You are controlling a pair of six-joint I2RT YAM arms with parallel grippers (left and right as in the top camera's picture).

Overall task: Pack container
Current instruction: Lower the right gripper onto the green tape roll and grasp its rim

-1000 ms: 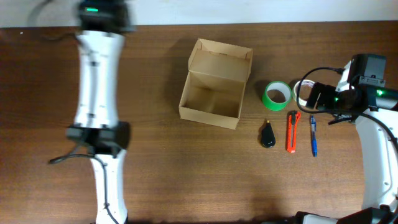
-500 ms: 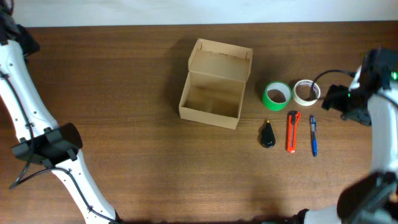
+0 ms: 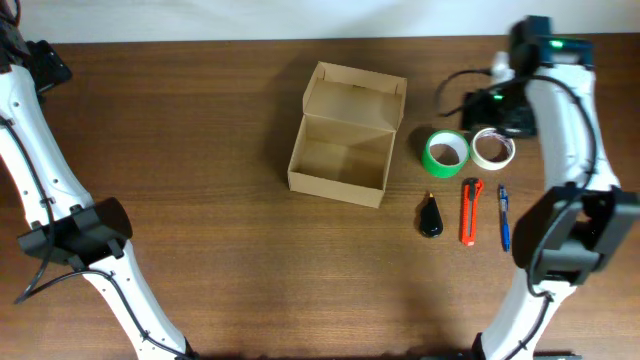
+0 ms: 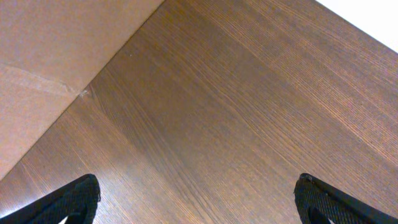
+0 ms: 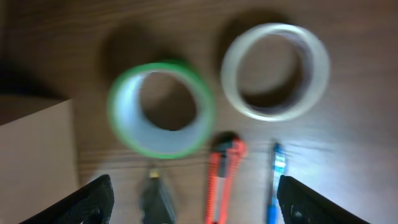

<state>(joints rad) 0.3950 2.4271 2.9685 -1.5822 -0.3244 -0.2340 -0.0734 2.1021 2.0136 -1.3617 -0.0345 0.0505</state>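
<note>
The container point(image 3: 345, 135) is a tan cardboard box standing open at the table's middle, its flap lid raised at the back; it looks empty. One corner shows in the right wrist view point(image 5: 34, 162). My right gripper point(image 3: 483, 103) is open and empty, hovering behind a green tape roll point(image 5: 160, 109) and a white tape roll point(image 5: 275, 71). Its fingers point(image 5: 196, 199) frame an orange utility knife point(image 5: 222, 174), a blue pen point(image 5: 277, 180) and a small black object point(image 5: 155, 196). My left gripper point(image 4: 199, 199) is open and empty over bare wood at the far left.
In the overhead view the green roll point(image 3: 445, 152), white roll point(image 3: 493, 148), black object point(image 3: 430, 216), knife point(image 3: 470, 211) and pen point(image 3: 503, 216) lie right of the box. A flat tan surface point(image 4: 43, 56) borders the table in the left wrist view.
My right arm has swung from right of the tape rolls to behind them at the far edge. My left arm moved from mid-left out to the far left corner.
</note>
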